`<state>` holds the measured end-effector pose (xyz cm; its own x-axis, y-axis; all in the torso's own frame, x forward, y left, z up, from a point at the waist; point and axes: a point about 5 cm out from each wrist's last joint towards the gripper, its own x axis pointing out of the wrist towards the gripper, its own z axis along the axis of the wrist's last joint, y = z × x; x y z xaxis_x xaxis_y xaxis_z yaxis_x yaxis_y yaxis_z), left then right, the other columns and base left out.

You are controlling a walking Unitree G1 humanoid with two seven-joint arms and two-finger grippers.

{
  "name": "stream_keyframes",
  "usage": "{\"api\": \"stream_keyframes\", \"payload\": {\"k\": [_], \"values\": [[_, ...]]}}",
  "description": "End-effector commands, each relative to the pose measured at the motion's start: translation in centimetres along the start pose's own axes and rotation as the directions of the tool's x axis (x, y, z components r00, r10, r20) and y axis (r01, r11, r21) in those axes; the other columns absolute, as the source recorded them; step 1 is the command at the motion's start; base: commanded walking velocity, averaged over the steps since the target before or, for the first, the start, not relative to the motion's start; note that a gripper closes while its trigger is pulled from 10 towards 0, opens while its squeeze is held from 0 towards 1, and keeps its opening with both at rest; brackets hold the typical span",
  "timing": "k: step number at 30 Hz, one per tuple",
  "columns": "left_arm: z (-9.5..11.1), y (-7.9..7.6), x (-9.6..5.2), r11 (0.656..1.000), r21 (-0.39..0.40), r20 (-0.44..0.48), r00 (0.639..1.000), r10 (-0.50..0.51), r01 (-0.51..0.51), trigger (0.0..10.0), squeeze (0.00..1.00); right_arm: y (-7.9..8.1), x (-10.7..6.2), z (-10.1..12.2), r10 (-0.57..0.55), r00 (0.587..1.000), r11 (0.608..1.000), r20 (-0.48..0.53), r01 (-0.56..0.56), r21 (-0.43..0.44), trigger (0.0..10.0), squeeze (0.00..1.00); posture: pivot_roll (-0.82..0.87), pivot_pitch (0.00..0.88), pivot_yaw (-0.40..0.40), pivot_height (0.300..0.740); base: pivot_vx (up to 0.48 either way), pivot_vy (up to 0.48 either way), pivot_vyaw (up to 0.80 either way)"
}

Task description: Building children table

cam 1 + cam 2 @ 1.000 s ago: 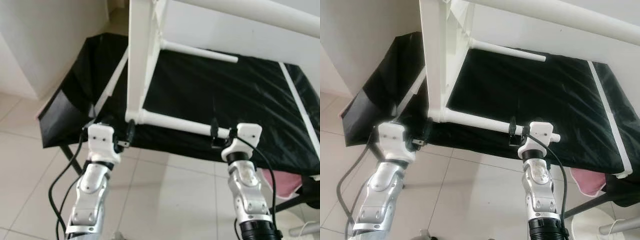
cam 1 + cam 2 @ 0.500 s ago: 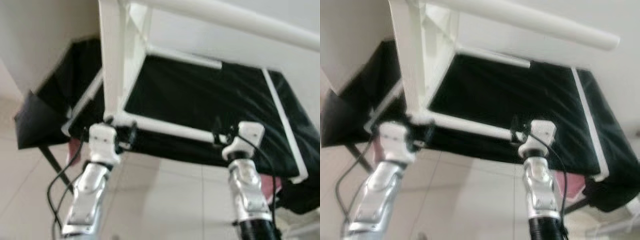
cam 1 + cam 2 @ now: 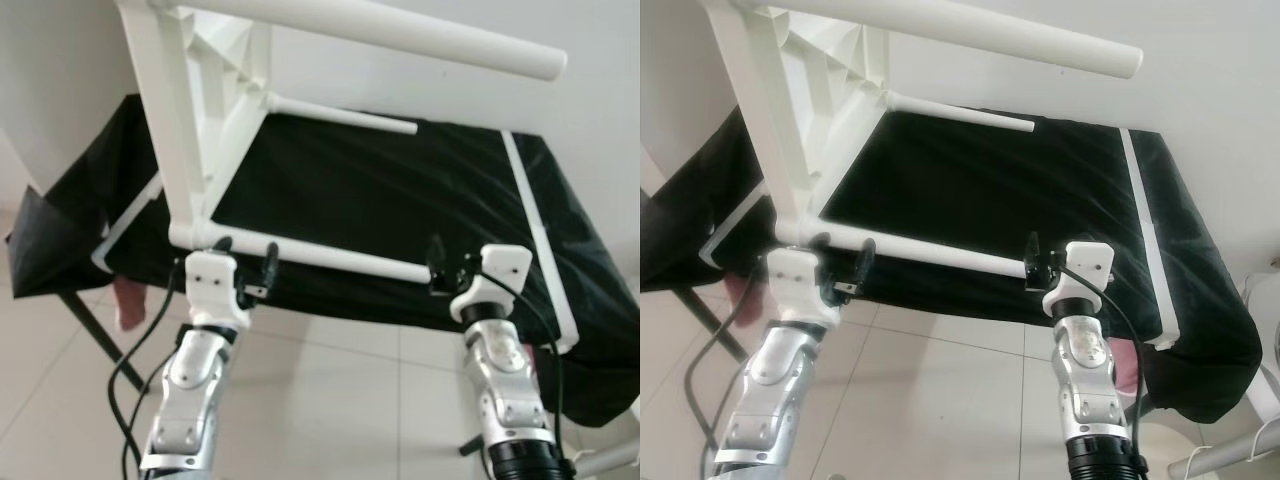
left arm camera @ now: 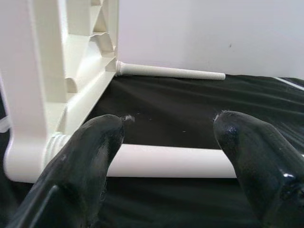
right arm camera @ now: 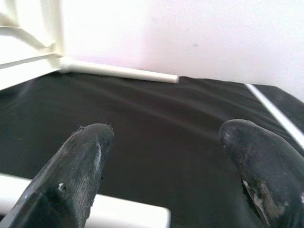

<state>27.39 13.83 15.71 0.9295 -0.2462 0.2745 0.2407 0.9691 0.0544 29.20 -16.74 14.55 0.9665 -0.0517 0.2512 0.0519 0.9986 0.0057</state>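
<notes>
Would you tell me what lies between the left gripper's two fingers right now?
In the left wrist view, the white table leg runs across the gap between the left gripper's open fingers, lying over the black cloth. The fingers do not visibly close on it.

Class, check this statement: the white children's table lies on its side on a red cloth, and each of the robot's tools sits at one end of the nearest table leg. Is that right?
Not quite. The cloth is black, not red, as the left eye view shows. The rest holds: the white children's table lies on its side, with the left tool and the right tool at opposite ends of the nearest leg.
</notes>
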Motion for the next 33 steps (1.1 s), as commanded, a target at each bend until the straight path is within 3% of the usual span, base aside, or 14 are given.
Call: {"api": "stream_keyframes", "payload": {"k": [1, 9, 16, 18, 19, 25, 31, 33], "values": [[-0.1, -0.3, -0.2, 0.999, -0.019, -0.018, 0.999, -0.031, 0.031, 10.0, 0.00, -0.2, 0.0, 0.3, 0.008, 1.000, 1.000, 0.003, -0.008, -0.014, 10.0, 0.00, 0.09, 0.075, -0.083, 0.740, 0.000, 0.000, 0.00], [0.0, -1.4, -0.5, 0.991, -0.045, -0.056, 0.990, -0.127, 0.124, 10.0, 0.00, 0.0, 0.2, 2.1, 0.068, 0.994, 0.992, 0.089, -0.058, -0.109, 10.0, 0.00, 0.09, 0.084, -0.085, 0.740, 0.000, 0.000, 0.00], [0.3, -3.1, -0.3, 0.952, -0.133, -0.073, 0.955, -0.287, 0.275, 10.0, 0.00, 0.7, 0.9, 4.5, 0.091, 0.973, 0.973, 0.210, -0.042, -0.228, 10.0, 0.00, 0.09, 0.084, -0.091, 0.740, 0.000, 0.000, 0.00], [0.5, -3.9, 0.3, 0.935, -0.131, -0.076, 0.937, -0.341, 0.330, 10.0, 0.00, 1.4, 0.8, 6.1, 0.117, 0.943, 0.941, 0.312, -0.005, -0.338, 10.0, 0.00, 0.09, 0.084, -0.097, 0.740, 0.000, 0.000, 0.00], [0.5, -3.9, 0.3, 0.935, -0.131, -0.076, 0.937, -0.341, 0.330, 10.0, 0.00, 1.4, 0.8, 6.1, 0.117, 0.943, 0.941, 0.312, -0.005, -0.338, 10.0, 0.00, 0.09, 0.084, -0.097, 0.740, 0.000, 0.000, 0.00], [0.9, -4.8, 2.7, 0.933, -0.102, -0.063, 0.934, -0.352, 0.344, 10.0, 0.00, 2.9, -0.1, 9.0, 0.191, 0.843, 0.855, 0.503, 0.109, -0.508, 10.0, 0.00, 0.10, 0.076, -0.099, 0.740, 0.000, 0.000, 0.00], [0.8, -5.0, 3.7, 0.940, -0.087, -0.074, 0.939, -0.336, 0.330, 10.0, 0.00, 3.3, -0.3, 10.2, 0.207, 0.803, 0.831, 0.559, 0.158, -0.534, 10.0, 0.00, 0.09, 0.071, -0.092, 0.740, 0.000, 0.000, 0.00], [0.8, -5.4, 4.7, 0.944, -0.098, -0.082, 0.943, -0.323, 0.314, 10.0, 0.00, 4.0, -0.1, 11.0, 0.248, 0.767, 0.811, 0.592, 0.170, -0.560, 10.0, 0.00, 0.08, 0.064, -0.083, 0.740, 0.000, 0.000, 0.00]]}}
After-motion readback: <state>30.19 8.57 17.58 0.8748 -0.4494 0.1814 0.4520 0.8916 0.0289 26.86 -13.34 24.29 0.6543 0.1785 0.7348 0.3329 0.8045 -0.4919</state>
